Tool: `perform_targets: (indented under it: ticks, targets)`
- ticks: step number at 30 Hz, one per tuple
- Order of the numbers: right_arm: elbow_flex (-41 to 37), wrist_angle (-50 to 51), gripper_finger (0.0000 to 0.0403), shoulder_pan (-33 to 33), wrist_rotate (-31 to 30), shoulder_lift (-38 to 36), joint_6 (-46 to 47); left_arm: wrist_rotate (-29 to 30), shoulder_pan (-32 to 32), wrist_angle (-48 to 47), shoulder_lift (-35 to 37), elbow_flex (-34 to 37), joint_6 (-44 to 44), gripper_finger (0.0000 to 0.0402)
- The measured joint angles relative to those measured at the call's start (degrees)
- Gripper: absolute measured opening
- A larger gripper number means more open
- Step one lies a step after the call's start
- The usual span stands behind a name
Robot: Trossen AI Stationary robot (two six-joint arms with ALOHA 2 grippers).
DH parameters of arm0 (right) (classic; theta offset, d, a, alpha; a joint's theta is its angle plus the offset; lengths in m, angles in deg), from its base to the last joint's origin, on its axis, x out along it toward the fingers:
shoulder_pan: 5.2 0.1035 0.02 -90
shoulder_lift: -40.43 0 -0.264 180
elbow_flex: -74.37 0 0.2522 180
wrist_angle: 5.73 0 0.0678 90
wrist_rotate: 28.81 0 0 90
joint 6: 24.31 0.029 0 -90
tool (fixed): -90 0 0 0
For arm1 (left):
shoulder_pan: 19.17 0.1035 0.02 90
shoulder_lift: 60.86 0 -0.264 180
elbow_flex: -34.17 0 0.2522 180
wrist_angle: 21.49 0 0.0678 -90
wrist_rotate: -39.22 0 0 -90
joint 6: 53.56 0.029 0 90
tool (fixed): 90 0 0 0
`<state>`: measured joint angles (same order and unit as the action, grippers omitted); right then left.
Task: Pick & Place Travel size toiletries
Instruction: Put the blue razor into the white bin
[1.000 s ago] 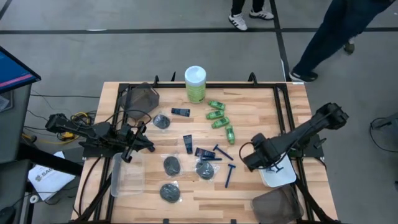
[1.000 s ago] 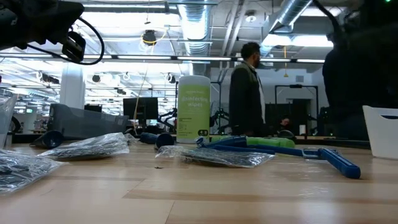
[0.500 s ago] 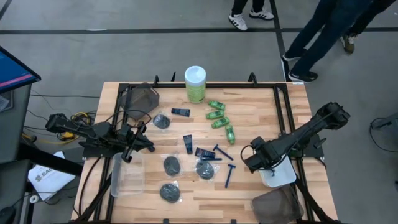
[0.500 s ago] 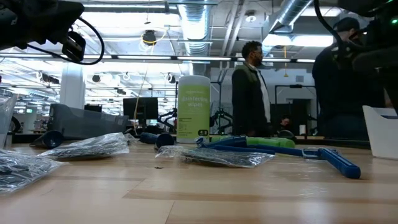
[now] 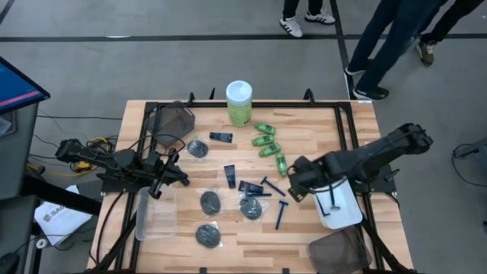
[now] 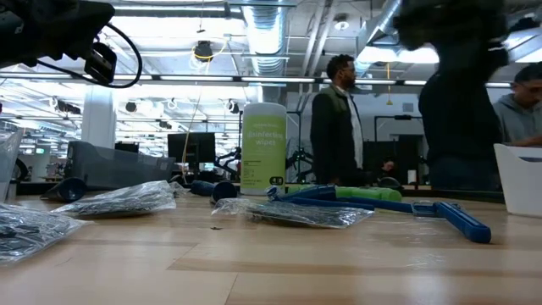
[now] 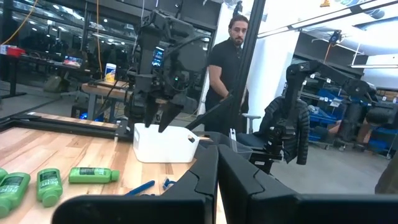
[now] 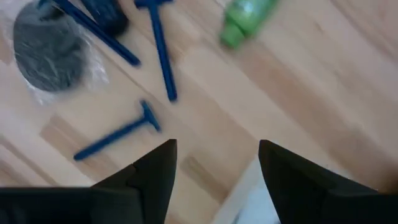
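Note:
The travel size toiletries lie spread over the wooden table: green bottles, blue razors, navy tubes and black discs in clear wrap. My right gripper hangs open above bare wood, between the razors and the white bin. In the right wrist view its fingers stand apart with nothing between them; razors and a green bottle lie beyond. Two dark razors lie in the bin. My left gripper waits shut at the table's left, its fingers together.
A tall green canister with a white lid stands at the far edge. A clear tray lies near the left gripper. Grey see-through bins sit at the far left and near right. People stand beyond the table.
My right gripper has swung from over the white bin's edge toward the table's left and a little toward the far edge, and now hangs by the razors. The left arm has kept still. People behind the table are still there.

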<state>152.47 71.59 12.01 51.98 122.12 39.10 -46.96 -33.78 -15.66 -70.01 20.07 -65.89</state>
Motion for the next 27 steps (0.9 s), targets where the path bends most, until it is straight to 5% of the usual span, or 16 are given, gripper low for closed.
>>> perform_targets:
  ticks: [12, 27]
  targets:
    - [5.1, -13.5, 0.0219, -9.2, 6.6, 16.5, -23.4, 0.0, 0.0, 0.0, 0.0, 0.0, 0.0, 0.0003]
    - [8.3, -16.9, 0.0216, -13.8, 9.6, 27.6, -35.5, 0.0, 0.0, 0.2, -1.8, 0.0, 0.0, 0.0003]
